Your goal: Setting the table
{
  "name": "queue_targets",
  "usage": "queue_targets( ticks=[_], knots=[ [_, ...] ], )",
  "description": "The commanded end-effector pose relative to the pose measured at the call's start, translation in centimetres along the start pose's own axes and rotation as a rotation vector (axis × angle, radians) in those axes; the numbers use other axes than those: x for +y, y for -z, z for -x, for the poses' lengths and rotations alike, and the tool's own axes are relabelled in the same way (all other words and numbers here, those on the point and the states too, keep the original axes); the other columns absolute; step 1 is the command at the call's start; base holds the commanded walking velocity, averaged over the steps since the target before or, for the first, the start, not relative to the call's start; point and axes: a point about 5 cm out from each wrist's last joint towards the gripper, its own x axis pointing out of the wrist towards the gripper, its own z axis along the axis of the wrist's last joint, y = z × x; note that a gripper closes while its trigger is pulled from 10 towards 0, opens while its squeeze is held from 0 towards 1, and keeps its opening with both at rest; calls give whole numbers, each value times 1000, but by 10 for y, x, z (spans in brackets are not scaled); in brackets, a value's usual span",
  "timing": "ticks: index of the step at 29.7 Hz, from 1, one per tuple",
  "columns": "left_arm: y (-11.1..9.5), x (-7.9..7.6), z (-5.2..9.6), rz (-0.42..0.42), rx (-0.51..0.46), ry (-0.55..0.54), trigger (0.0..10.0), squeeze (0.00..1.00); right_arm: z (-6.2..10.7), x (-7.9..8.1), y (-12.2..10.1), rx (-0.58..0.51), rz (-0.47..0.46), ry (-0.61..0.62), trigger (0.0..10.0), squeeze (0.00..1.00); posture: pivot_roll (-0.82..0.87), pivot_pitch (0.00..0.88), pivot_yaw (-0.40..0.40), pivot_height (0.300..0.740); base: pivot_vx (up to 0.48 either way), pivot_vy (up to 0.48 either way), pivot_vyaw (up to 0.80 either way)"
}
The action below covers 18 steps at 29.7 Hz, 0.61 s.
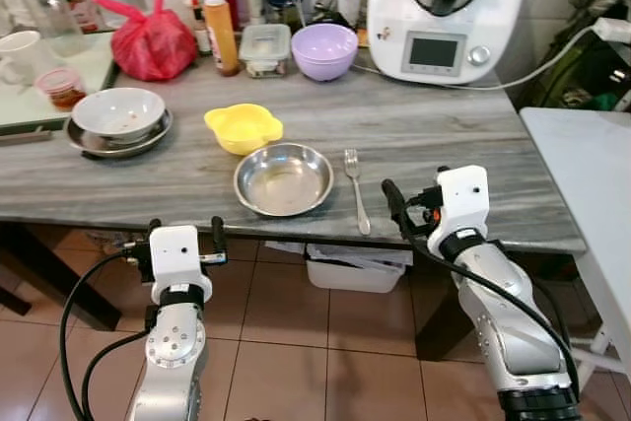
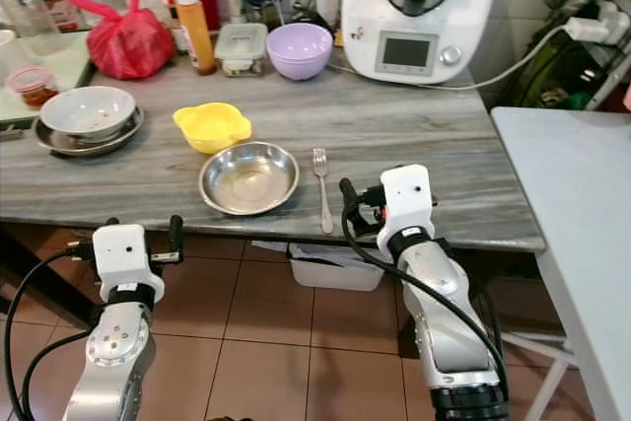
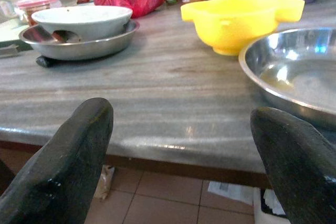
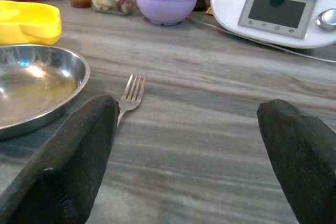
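Grey wood-grain table (image 1: pixel 424 135): holds all items below.

Steel plate (image 1: pixel 283 178): shallow, round, empty, near the front edge of the table, roughly central.

Fork (image 1: pixel 355 187): lies flat just beside the steel plate on the robot's right, not touching it, tines pointing away from the robot, handle reaching toward the table edge.

Yellow bowl (image 1: pixel 243 127): lobed rim, just behind the steel plate on its left side.

White bowl (image 1: pixel 118 111): sits inside a second steel dish (image 1: pixel 89 139), well to the left.

Purple bowl (image 1: pixel 324 50): at the back, beside a lidded clear container (image 1: pixel 265 49). An orange bottle (image 1: pixel 220 31) and a red plastic bag (image 1: pixel 150 36) stand further left.

White kitchen appliance (image 1: pixel 444 9): back right, small screen facing forward, cable trailing right.

Left gripper (image 1: pixel 184 238): slightly above and in front of the table edge, left of the steel plate; fingers (image 3: pixel 63 166) spread wide, nothing between them.

Right gripper (image 1: pixel 415 194): at the front edge of the table, right of the fork; fingers (image 4: pixel 68 171) apart and empty, the fork's tines seen just past one of them.

Tiled floor (image 1: pixel 286 342): beneath the table, with a white tub (image 1: pixel 357 273) under it.
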Motion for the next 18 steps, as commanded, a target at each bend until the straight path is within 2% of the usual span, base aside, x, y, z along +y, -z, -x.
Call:
queue_targets(
  ticks=[1, 7, 15, 18],
  knots=[
    [3, 3, 3, -14, 17, 3, 10000, 0, 0, 1, -1, -11, 1, 3, 10000, 0, -109, 86, 63, 740, 0, 0, 0],
    [-1, -1, 0, -17, 21, 20, 10000, 0, 1, 0, -2, -16, 8, 11, 10000, 0, -112, 93, 70, 740, 0, 0, 0],
    [-3, 3, 0, -29, 27, 26, 10000, 0, 2, -2, -2, -19, 11, 28, 10000, 0, -112, 97, 81, 740, 0, 0, 0],
    [-16, 3, -4, -37, -3, 24, 10000, 0, 3, -1, -2, -22, 7, 31, 10000, 0, -109, 99, 84, 740, -254, 0, 0]
  ],
)
